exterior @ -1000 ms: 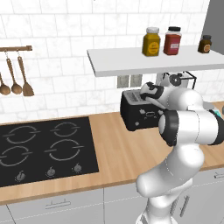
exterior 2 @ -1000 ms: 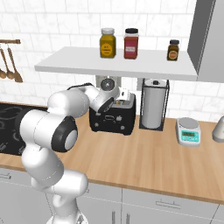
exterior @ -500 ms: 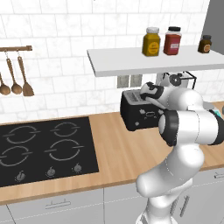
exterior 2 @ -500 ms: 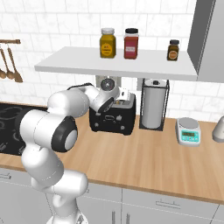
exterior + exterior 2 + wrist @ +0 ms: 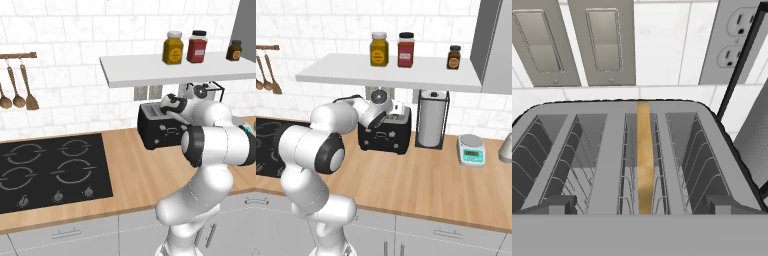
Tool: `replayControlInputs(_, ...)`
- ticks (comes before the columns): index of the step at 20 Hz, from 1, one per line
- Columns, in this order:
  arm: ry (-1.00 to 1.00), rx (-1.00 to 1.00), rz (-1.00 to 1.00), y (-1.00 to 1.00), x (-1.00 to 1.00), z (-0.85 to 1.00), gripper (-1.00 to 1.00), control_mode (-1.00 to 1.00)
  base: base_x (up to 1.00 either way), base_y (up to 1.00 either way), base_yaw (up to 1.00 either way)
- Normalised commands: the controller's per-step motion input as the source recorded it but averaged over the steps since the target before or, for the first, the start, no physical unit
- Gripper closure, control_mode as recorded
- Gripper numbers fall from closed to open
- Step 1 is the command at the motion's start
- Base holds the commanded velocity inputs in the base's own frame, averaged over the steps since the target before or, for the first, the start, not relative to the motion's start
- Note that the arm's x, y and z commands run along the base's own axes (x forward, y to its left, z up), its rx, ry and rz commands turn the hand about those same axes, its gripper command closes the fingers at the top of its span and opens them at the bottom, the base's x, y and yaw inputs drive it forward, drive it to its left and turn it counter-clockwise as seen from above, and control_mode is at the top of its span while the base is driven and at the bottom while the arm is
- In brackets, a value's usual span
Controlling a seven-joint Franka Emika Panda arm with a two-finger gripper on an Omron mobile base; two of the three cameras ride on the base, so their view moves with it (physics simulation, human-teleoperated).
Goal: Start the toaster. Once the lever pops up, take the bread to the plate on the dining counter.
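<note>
While toaster (image 5: 160, 129) sat on worktop (image 5: 446, 180) under shelf (image 5: 391, 75), you had gripper (image 5: 387, 111) poised over its top, jaws spread wide, gripping nothing. Bread (image 5: 644, 157) stood on edge in slot near middle, seen from hand camera. Step, by my reading: holding still, waiting for bread to pop up; lever position couldn't be told. Next move called for careful descent, fingertips (image 5: 552, 205) straddling slice. Arm folded forward, forearm level, wrist pitched down at toaster.
</note>
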Motion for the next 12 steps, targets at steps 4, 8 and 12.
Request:
replayControlInputs(4,0.0,0.0,0.0,0.0,0.0,0.0,-1.0,-1.0,0.0,0.0,0.0)
replayControlInputs(8,0.0,0.0,0.0,0.0,0.0,0.0,-1.0,-1.0,0.0,0.0,0.0)
replayControlInputs(12,0.0,0.0,0.0,0.0,0.0,0.0,-1.0,-1.0,0.0,0.0,0.0)
